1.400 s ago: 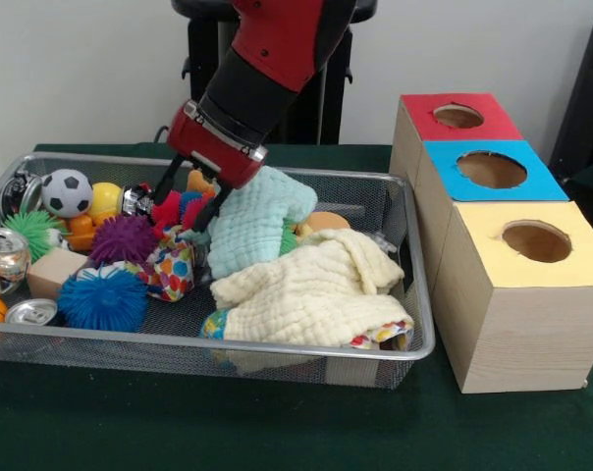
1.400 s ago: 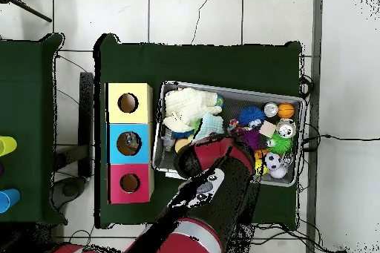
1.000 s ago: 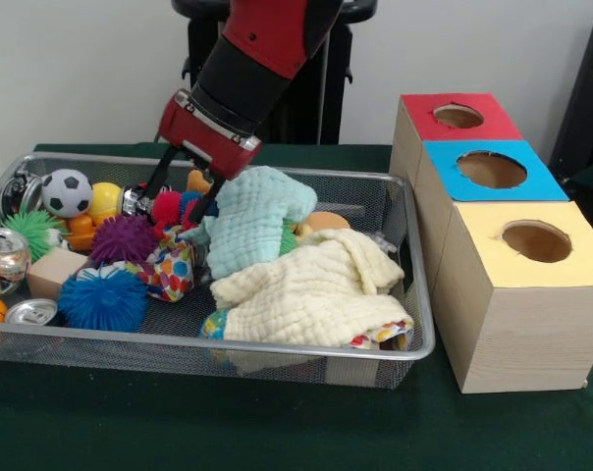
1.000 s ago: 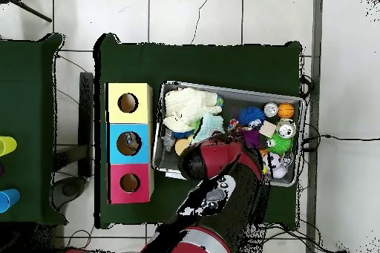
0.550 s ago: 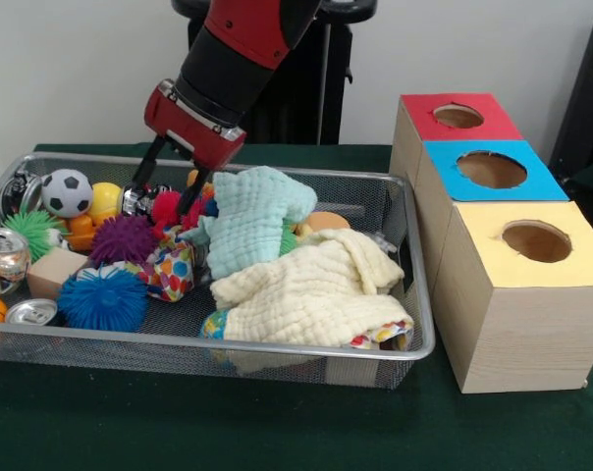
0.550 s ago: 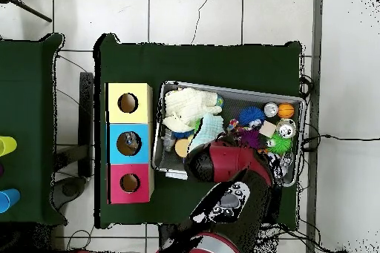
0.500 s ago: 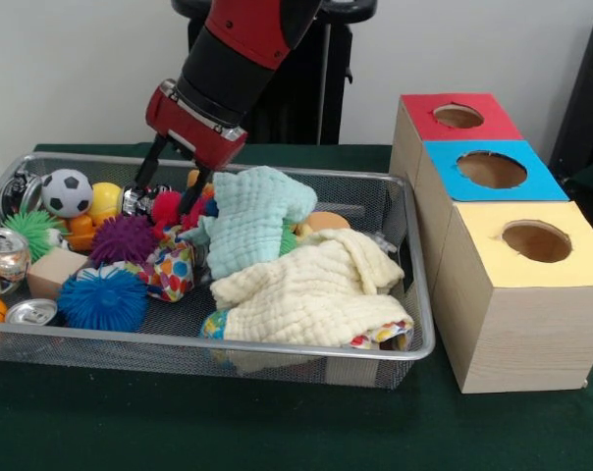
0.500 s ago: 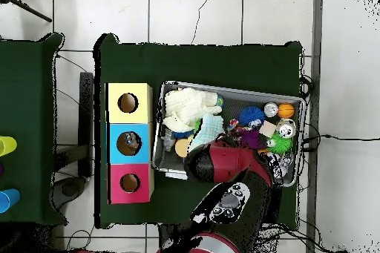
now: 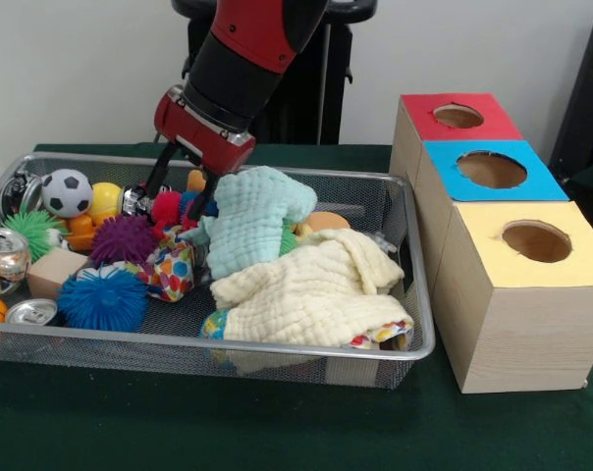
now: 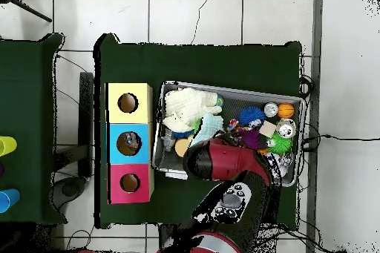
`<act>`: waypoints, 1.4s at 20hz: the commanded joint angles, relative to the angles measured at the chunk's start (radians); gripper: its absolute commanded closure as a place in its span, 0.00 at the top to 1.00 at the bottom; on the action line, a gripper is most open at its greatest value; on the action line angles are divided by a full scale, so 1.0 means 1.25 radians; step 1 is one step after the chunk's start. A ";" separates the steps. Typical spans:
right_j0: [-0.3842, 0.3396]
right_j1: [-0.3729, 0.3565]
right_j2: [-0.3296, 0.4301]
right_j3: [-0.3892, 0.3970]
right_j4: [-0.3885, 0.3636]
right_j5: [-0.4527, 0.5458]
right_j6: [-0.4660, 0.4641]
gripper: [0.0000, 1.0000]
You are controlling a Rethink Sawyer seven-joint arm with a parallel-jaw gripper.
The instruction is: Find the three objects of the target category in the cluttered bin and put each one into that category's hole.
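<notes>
**Open gripper over the toys, no bottle to be seen yet**

The gripper hangs low in the far part of the wire-mesh basket. Its two black fingers are spread apart and carry nothing. A red spiky ball lies about between the tips; whether they touch it cannot be told. In the overhead view the arm hides the gripper.

No crushed water bottle shows plainly in either view. A mint-green cloth lies just beside the gripper, toward the boxes. A pale yellow cloth spreads beyond it, nearer to the camera. Probably the bottles lie under these cloths, so the cloths must be lifted or pushed aside first. On the gripper's other side are a purple spiky ball, a blue spiky ball and a drink can, none of them a target.

A crushed bottle is likely very light, thin and springy. Its smooth plastic may slip, and it will give way under pressure instead of resisting. The fingers should probably close across the crumpled middle, where the folds offer edges, and not on the cap end. A gentle, wide grasp seems best, because a light bottle can jump away when it is touched on one side.
</notes>
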 commanded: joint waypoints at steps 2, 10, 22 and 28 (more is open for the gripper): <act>0.001 0.050 0.108 0.059 0.083 -0.048 0.179 1.00; 0.025 0.087 0.096 0.048 0.137 -0.104 0.195 1.00; 0.029 0.140 0.126 0.039 0.214 -0.160 0.180 1.00; -0.018 0.115 0.203 0.058 0.205 -0.117 0.129 1.00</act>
